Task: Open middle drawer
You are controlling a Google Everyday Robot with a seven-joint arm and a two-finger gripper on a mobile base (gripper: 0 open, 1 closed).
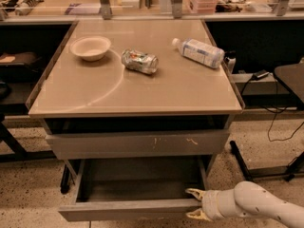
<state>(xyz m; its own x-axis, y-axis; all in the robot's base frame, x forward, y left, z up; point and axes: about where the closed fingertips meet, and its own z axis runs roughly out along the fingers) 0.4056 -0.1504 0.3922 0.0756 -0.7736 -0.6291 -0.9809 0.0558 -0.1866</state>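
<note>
The middle drawer (130,210) is pulled out below the table top, and its shallow grey tray shows inside. Its plain grey front faces me at the bottom of the camera view. My gripper (191,204) comes in from the lower right on a white arm (259,204) and sits at the right end of the drawer front. Its fingers (193,192) are spread, one over the front's top edge inside the tray and one in front of the panel. The taller grey front with white scratch marks (137,144) sits above and is closed.
On the table top (142,89) lie a white bowl (90,47), a crushed can (139,61) and a plastic bottle (198,52) on its side. A dark stand and cables (280,127) are on the floor at the right. Shelves run along the back.
</note>
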